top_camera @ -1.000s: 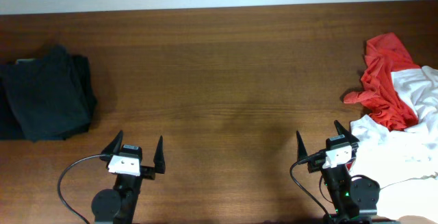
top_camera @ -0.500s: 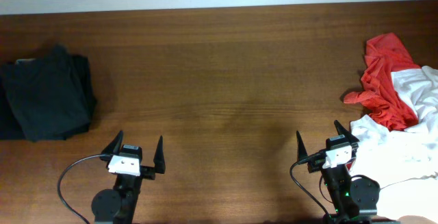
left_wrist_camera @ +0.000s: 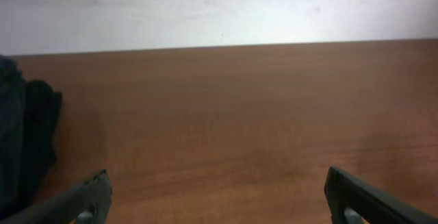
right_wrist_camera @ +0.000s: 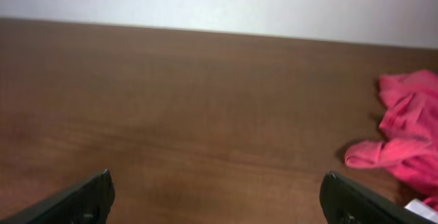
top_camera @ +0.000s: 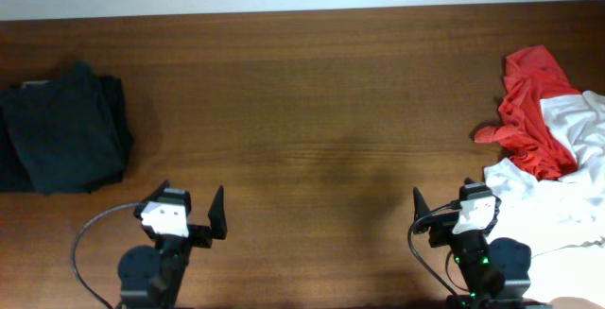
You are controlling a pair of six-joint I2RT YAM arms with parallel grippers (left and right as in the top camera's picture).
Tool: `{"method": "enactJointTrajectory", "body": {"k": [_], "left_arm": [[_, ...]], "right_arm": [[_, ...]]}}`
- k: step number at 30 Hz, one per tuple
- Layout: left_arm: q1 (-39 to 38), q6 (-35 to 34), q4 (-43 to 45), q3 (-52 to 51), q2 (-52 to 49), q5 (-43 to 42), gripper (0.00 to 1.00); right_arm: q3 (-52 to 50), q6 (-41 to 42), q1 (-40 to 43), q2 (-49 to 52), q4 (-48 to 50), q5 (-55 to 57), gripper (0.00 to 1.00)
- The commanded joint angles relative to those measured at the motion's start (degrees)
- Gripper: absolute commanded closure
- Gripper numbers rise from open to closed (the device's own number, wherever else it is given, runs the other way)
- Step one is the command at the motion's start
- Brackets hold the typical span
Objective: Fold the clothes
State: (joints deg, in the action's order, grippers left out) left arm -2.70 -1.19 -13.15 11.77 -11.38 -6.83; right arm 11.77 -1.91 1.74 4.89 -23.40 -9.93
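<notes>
1. From overhead, the wooden table carried 2 lots of clothing, well apart. A dark pile lay folded at the left edge. A crumpled red garment lay at the right edge, tangled with a white garment that spread toward the near corner.
2. In the same view, the left gripper sat at the near edge, right of the dark pile, its jaws spread wide with nothing between them. The right gripper sat at the near edge too, its jaws also parted and empty. Its right finger stood just beside the white garment; I could not tell whether they touched.
3. The left wrist camera showed both finger tips of the left gripper far apart over bare wood, with the dark pile at the left edge of the picture and a pale wall behind the table.
4. The right wrist camera showed the right gripper equally wide and holding nothing, with the red garment bunched on the wood at the far right and a sliver of white cloth at the bottom corner.
</notes>
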Motion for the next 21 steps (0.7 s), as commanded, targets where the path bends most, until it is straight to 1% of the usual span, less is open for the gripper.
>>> {"method": "enactJointTrajectory", "body": {"k": [1,2,3,6,7,10,11,12,13,14,15,16,17,19,20,21], "left_arm": [[0.33,-0.57,-2.8,9.31,-10.49,-0.92,0.01],[0.33,-0.55,-4.68,12.02,-13.84,-0.96,0.01],[0.33,-0.55,-8.98,17.57,-20.02,-1.53,0.01],[0.33,-0.55,-17.03,26.84,-28.68,-1.55,0.01],[0.33,-0.55,-20.0,30.25,-31.71,-1.55,0.01],[0.33,-0.55,-22.21,33.4,-35.54,-1.55,0.01],[0.33,-0.55,-22.29,33.4,-36.04,-1.53,0.01],[0.33,-0.55,-22.34,33.4,-36.48,-1.53,0.01],[0.33,-0.55,-22.36,33.4,-36.68,-1.53,0.01],[0.33,-0.55,-22.51,33.4,-36.68,-1.53,0.01],[0.33,-0.55,-22.56,33.4,-36.68,-1.53,0.01],[0.33,-0.55,-22.56,33.4,-36.68,-1.51,0.01],[0.33,-0.55,-22.56,33.4,-36.68,-1.53,0.01],[0.33,-0.55,-22.53,33.4,-36.68,-1.51,0.01],[0.33,-0.55,-22.51,33.4,-36.68,-1.51,0.01],[0.33,-0.55,-22.49,33.4,-36.68,-1.49,0.01]], "right_arm": [[9.33,4.13,0.26,8.66,-3.67,1.57,0.01],[13.27,4.13,0.26,13.27,-6.71,1.57,0.01],[18.45,4.13,0.26,19.26,-11.37,1.6,0.01],[31.17,4.11,0.26,34.03,-23.61,1.86,0.01],[37.05,4.13,0.26,40.92,-28.74,1.66,0.01],[43.56,4.11,0.26,50.9,-33.73,1.2,0.01],[44.02,4.13,0.28,53.53,-34.53,2.69,0.01],[44.02,6.73,0.48,56.61,-36.06,7.04,0.01],[43.95,15.67,1.51,59.49,-38.69,14.32,0.01],[43.87,21.9,2.84,61.75,-40.48,18.97,0.01],[43.74,25.35,5.01,64.22,-40.74,20.59,0.01],[43.74,26.45,7.52,66.6,-40.26,20.48,0.01],[43.74,26.43,10.38,69.02,-39.65,20.52,0.05],[43.74,26.16,14.84,73.7,-38.8,19.47,0.15],[43.74,26.12,15.76,75.6,-38.8,19.43,0.19],[43.74,24.98,16.06,77.79,-38.73,19.58,0.19]]}}
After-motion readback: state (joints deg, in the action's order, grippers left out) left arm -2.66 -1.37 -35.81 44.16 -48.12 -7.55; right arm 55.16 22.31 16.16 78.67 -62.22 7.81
